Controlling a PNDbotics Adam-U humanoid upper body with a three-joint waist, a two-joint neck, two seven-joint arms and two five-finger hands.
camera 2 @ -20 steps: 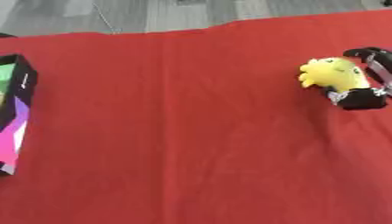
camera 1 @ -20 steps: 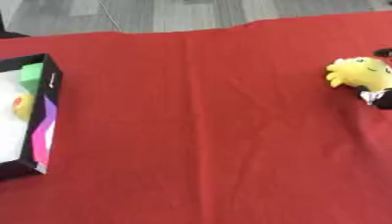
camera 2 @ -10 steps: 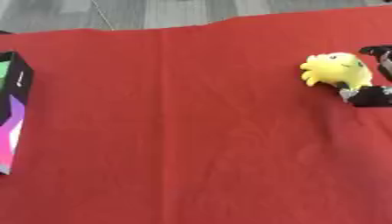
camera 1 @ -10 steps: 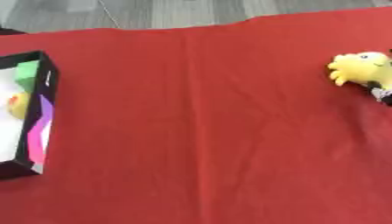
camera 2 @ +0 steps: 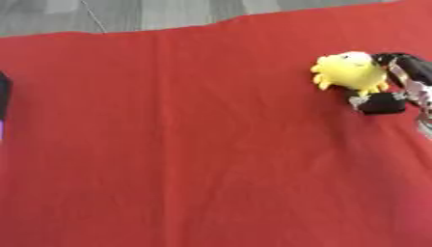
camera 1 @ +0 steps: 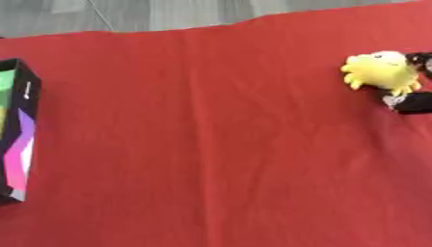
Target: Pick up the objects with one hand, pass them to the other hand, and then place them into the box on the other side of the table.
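A yellow plush toy (camera 2: 350, 71) lies on the red cloth at the right side of the table. My right hand (camera 2: 407, 72) comes in from the right edge. Its black fingers curl round the far side of the toy, and its thumb (camera 2: 380, 102) is tucked under the near side. Only part of the hand shows. At the far left stands the black box (camera 1: 27, 91), long and open-topped, with green and yellow objects inside and purple and pink shapes on its outer side. My left hand shows in neither view.
The red tablecloth (camera 1: 202, 144) covers the whole table, with a faint crease running down its middle. Its far edge (camera 1: 168, 31) meets grey floor at the top of the views.
The whole picture has shifted left, so the camera has moved. Against the box, the toy and my right hand sit slightly higher in the view than one second ago.
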